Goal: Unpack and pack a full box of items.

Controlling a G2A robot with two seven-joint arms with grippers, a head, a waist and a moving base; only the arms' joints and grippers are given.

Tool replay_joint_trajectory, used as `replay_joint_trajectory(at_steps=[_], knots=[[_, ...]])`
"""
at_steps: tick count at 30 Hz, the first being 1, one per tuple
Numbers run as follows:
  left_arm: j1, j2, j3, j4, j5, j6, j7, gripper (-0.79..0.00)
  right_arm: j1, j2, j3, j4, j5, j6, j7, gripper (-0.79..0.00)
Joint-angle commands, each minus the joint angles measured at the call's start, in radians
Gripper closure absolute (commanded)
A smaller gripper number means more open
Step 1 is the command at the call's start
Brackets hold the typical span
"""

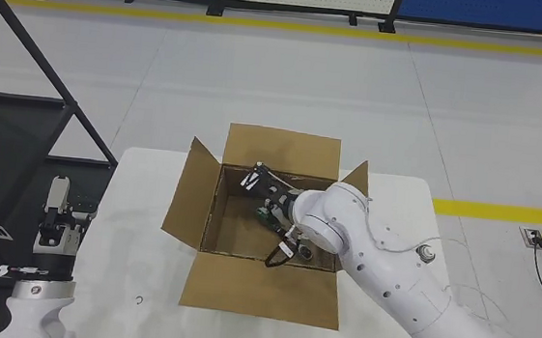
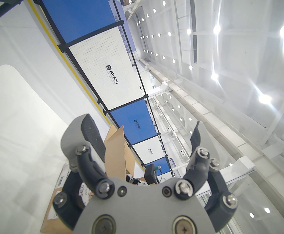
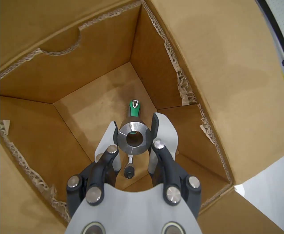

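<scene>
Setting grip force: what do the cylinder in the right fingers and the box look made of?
The cylinder looks like bare machined steel: grey sheen, bright bevelled rim. The box is matte brown corrugated cardboard; fluting shows along its torn edges.

Box (image 1: 260, 289) on table (image 1: 147, 255); ratchet (image 3: 133, 108) on its floor, metal cylinder (image 3: 133, 125) above, within right claw (image 3: 134, 119).

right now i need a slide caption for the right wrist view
Right pincer shut on a hollow metal cylinder inside the open cardboard box, above a green-handled tool lying on the box floor.
</scene>
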Motion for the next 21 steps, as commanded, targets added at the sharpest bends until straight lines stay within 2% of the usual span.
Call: replay_joint_trajectory(at_steps=[1, 14, 21], knots=[[0.000, 0.000, 0.000, 0.000, 0.000, 0.000, 0.000, -0.785, 0.009, -0.016, -0.012, 0.045, 0.008, 0.020, -0.007, 0.000], [0.000, 0.000, 0.000, 0.000, 0.000, 0.000, 0.000, -0.785, 0.034, -0.090, -0.040, 0.249, -0.001, 0.110, -0.090, 0.000], [0.000, 0.000, 0.000, 0.000, 0.000, 0.000, 0.000, -0.785, 0.050, -0.126, -0.049, 0.330, 0.007, 0.116, -0.060, 0.000]])
